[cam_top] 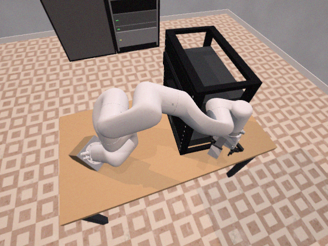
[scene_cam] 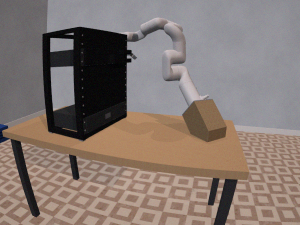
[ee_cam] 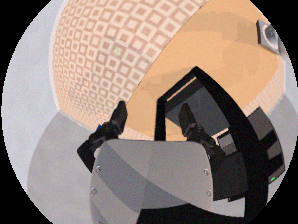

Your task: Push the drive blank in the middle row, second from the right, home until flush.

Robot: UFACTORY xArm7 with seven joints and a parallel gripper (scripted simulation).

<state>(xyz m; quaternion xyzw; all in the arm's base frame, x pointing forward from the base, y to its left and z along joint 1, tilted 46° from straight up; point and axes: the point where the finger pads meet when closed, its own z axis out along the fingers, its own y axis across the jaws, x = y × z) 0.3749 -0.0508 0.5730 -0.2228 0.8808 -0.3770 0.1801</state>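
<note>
Tan wood forms the counter (cam_top: 82,191), which carries, from left to right in the top view, the arm's grey base plate (cam_top: 82,153), the white arm (cam_top: 153,106) and a black open-frame rack (cam_top: 254,82). The arm reaches from its base across the near face of the rack and bends down at the rack's right-hand corner. The tool (cam_top: 228,148) hangs there, beside the rack's front, with its fingers spread wide and nothing between them. In the wrist view one dark finger (ee_cam: 117,117) stands over the counter and the other lies close to the rack's frame. The drive blanks face away from every view or are hidden, so the target blank's position cannot be told.
</note>
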